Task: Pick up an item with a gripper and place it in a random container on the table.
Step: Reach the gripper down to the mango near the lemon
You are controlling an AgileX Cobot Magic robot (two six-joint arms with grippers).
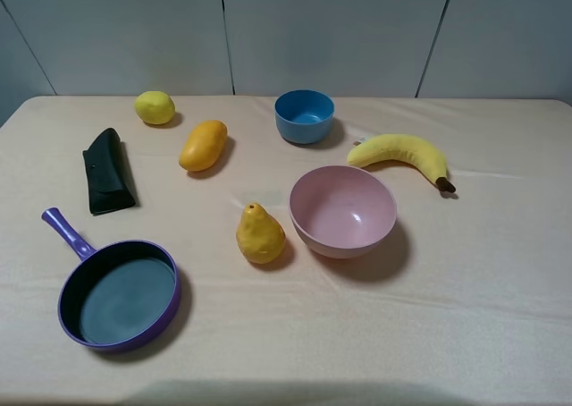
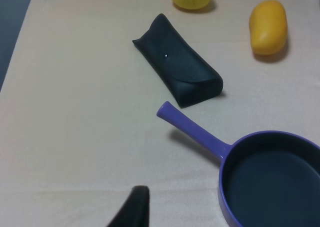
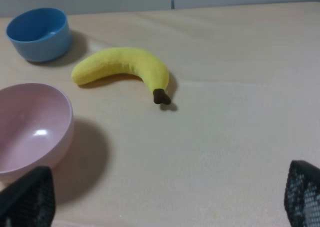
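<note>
The orange-yellow mango (image 1: 203, 145) lies on the beige table (image 1: 465, 272) at the back left, between the lemon and the blue bowl; it also shows in the left wrist view (image 2: 268, 27). The pale pink bowl (image 1: 343, 211) stands empty near the middle, and its rim shows in the right wrist view (image 3: 30, 129). Neither arm shows in the exterior high view. My right gripper (image 3: 165, 199) is open and empty, low over the table to the right of the pink bowl. Of my left gripper only one black finger (image 2: 134, 208) shows, over the cloth near the pan's handle.
A lemon (image 1: 155, 107), a blue bowl (image 1: 305, 115) and a banana (image 1: 402, 153) lie along the back. A black case (image 1: 109, 171) and a purple frying pan (image 1: 119, 293) are on the left. A bumpy yellow pear (image 1: 259, 235) stands beside the pink bowl.
</note>
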